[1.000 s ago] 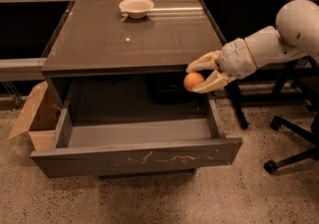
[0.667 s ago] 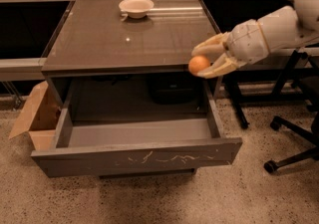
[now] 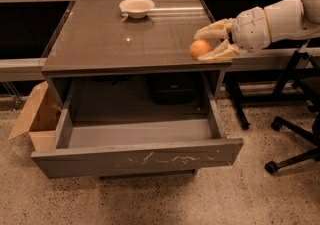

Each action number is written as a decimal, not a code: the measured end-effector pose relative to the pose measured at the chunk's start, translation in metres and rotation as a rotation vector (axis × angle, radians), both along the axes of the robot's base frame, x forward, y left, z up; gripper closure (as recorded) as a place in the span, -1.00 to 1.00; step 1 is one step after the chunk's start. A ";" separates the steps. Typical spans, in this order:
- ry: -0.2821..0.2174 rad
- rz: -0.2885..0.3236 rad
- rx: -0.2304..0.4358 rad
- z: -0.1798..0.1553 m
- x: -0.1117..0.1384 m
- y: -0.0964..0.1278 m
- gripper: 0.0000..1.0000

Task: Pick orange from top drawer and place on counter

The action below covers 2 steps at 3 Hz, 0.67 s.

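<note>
At the right front corner of the worktop (image 3: 125, 44), the gripper (image 3: 200, 47) of the robot's pale arm (image 3: 280, 19) reaches in from the right; its two cream-coloured fingers (image 3: 215, 28) are pinching the orange (image 3: 200, 50), one finger on the far side of the fruit and one on the near side; the orange sits low over the glossy dark surface, just inside the thin front edge trim, though whether it rests on that surface cannot be told; the arm's rounded white wrist hangs past the right side of the grey cabinet, level with the worktop; farther back on the same worktop, near the middle of its rear edge, a white bowl (image 3: 137, 6) stands upright, well apart from the fruit and the gripper; below, the top drawer (image 3: 140, 158) is pulled far out toward the camera, its grey inside open to view and its plain front panel streaked with pale scratches; a dark shape (image 3: 172, 87) sits in the shadowed cavity under the worktop, behind the drawer; a brown cardboard box (image 3: 35, 119) stands with its flaps open on the speckled floor (image 3: 150, 201), just beside the cabinet's left side; at far right, the black wheeled base of an office chair (image 3: 295, 136) stands on the floor, near the drawer's right corner but apart from it
</note>
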<state>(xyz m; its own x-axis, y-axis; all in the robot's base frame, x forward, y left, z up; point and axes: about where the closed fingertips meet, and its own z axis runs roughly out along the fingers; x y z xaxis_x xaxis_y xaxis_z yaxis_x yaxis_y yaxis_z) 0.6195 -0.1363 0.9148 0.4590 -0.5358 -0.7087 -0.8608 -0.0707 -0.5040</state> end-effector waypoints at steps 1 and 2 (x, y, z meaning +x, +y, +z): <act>-0.030 0.003 0.059 0.015 0.041 0.015 1.00; -0.036 0.010 0.088 0.025 0.078 0.030 1.00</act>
